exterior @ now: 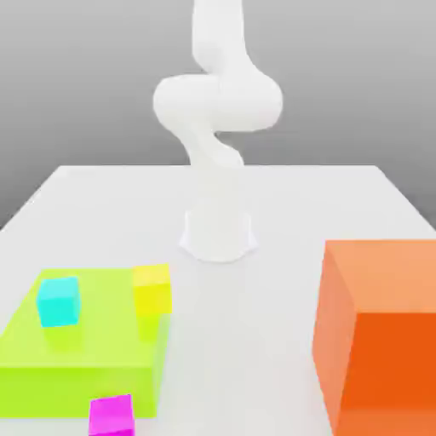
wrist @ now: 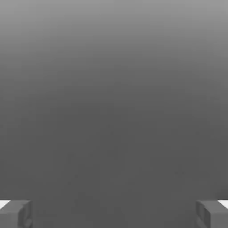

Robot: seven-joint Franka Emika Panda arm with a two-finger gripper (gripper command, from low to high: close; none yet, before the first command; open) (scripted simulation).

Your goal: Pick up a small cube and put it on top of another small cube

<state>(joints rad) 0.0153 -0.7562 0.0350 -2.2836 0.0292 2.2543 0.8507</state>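
My gripper (wrist: pixel 114 213) is spread wide, holding nothing. The yellow cube (exterior: pixel 152 288) sits on the green slab's (exterior: pixel 85 345) edge (purple cube unseen in the hand view); I should locate it before descending.

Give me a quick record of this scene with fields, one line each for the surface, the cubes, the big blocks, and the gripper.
surface: white table
slab: flat lime-green slab, at the exterior view's left
on slab: cyan cube; yellow cube at the slab's far corner
in front of slab: magenta cube
large block: orange block, at the exterior view's right
gripper: open, nothing between the fingers
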